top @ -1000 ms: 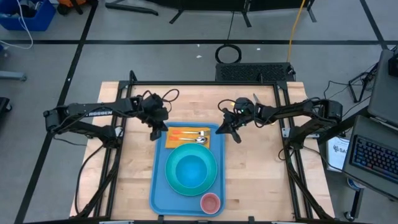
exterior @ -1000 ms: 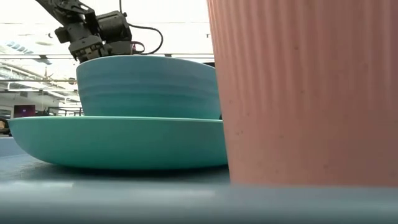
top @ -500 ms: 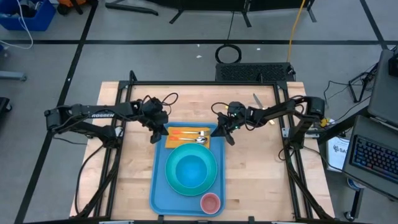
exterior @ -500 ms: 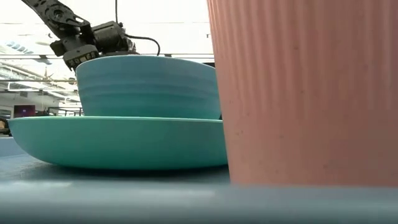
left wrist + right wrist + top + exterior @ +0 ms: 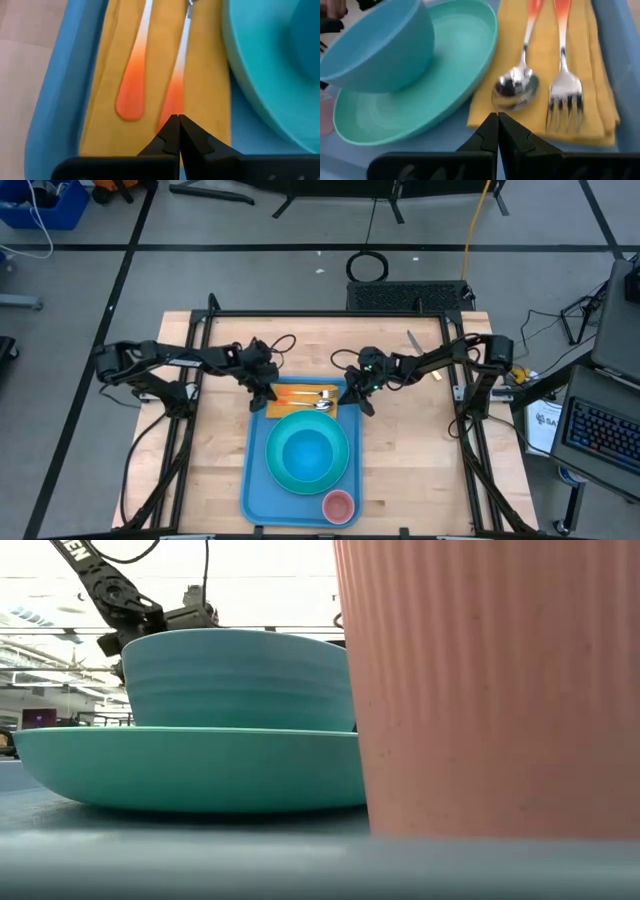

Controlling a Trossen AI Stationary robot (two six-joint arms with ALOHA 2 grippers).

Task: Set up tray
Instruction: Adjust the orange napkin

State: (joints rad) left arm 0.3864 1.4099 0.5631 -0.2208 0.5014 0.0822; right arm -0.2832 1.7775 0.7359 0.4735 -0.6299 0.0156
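The light-blue tray (image 5: 255, 480) lies on the wooden table. On it are an orange-yellow napkin (image 5: 300, 398) carrying a spoon (image 5: 516, 87) and a fork (image 5: 564, 95) with orange handles, a turquoise plate (image 5: 283, 475) holding a blue bowl (image 5: 307, 450), and a pink cup (image 5: 338, 505). My left gripper (image 5: 262, 396) is shut, low over the napkin's left end, with its tips at the spoon's handle end (image 5: 170, 100). My right gripper (image 5: 360, 396) is shut, low over the napkin's right edge (image 5: 485, 117), just short of the spoon's bowl. My left gripper points slanting down from the table's left at the spoon's handle end; whether its tips touch the handle or the napkin I cannot tell. My right gripper points slanting down from the table's right at the napkin's edge; whether it touches I cannot tell.
The tray's raised rim (image 5: 52, 115) runs beside the napkin under my left gripper. The plate's edge (image 5: 485, 75) lies close to the spoon. Bare wood (image 5: 410, 470) shows on both sides of the tray. In the low view the cup (image 5: 490, 690) and bowl (image 5: 240, 675) block most of the scene.
Both grippers have moved inward and down toward the napkin, the left one toward the table's right, the right one toward the table's left. In the low view the left arm has sunk behind the bowl. The tray's things have stayed put.
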